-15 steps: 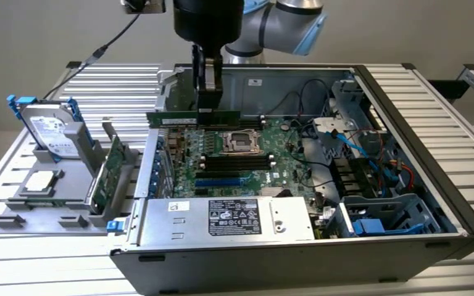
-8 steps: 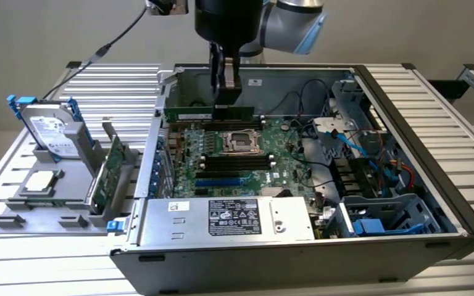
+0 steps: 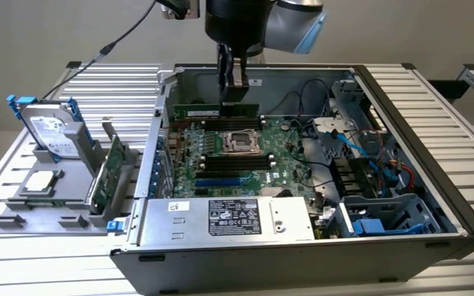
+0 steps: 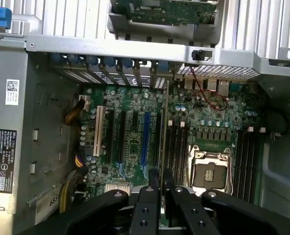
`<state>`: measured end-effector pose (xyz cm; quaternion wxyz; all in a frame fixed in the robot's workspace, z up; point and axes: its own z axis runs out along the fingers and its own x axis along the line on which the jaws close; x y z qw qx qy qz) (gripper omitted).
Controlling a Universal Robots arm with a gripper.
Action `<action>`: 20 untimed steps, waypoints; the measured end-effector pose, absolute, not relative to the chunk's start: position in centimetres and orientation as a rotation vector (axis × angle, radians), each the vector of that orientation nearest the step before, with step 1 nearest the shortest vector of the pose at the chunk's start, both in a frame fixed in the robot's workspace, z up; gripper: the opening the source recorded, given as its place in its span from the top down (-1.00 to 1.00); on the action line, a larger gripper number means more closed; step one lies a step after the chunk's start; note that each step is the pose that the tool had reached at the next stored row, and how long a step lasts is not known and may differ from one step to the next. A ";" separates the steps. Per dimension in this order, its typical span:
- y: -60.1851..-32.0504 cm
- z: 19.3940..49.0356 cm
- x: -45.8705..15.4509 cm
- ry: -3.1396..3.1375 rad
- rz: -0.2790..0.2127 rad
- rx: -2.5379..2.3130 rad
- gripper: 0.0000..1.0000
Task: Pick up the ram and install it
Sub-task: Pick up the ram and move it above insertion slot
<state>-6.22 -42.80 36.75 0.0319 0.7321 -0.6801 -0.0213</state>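
Note:
The ram (image 3: pixel 200 111) is a long, thin green stick hanging level over the far part of the motherboard (image 3: pixel 237 157) inside the open computer case. My gripper (image 3: pixel 231 92) comes straight down from above and is shut on the stick's top edge near its middle. In the wrist view the ram (image 4: pixel 163 127) shows edge-on as a thin line running out from between the black fingers (image 4: pixel 150 183) of my gripper (image 4: pixel 159 178). It sits over the board beside the black memory slots (image 4: pixel 177 147) and the processor socket (image 4: pixel 208 169). More black slots (image 3: pixel 235 161) lie nearer on the board.
The case wall (image 3: pixel 418 123) and cables (image 3: pixel 360 154) stand at the exterior view's right. The power supply (image 3: pixel 229 219) fills the near end. Outside, at the exterior view's left, a grey holder (image 3: pixel 47 209) carries a hard drive (image 3: pixel 52 132) and a larger green card (image 3: pixel 105 172).

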 end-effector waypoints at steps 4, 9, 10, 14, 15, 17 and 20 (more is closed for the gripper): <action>-41.8 36.2 -5.7 -2.098 -0.074 2.259 0.70; -40.9 35.8 -4.9 -2.107 -0.098 2.271 0.70; -40.8 35.7 -4.6 -2.109 -0.102 2.273 0.70; -40.3 35.4 -3.5 -2.115 -0.118 2.281 0.70; -40.1 35.3 -3.2 -2.116 -0.119 2.282 0.70; -39.7 35.0 -2.5 -2.116 -0.120 2.282 0.70; -38.8 34.5 -1.7 -2.116 -0.120 2.282 0.70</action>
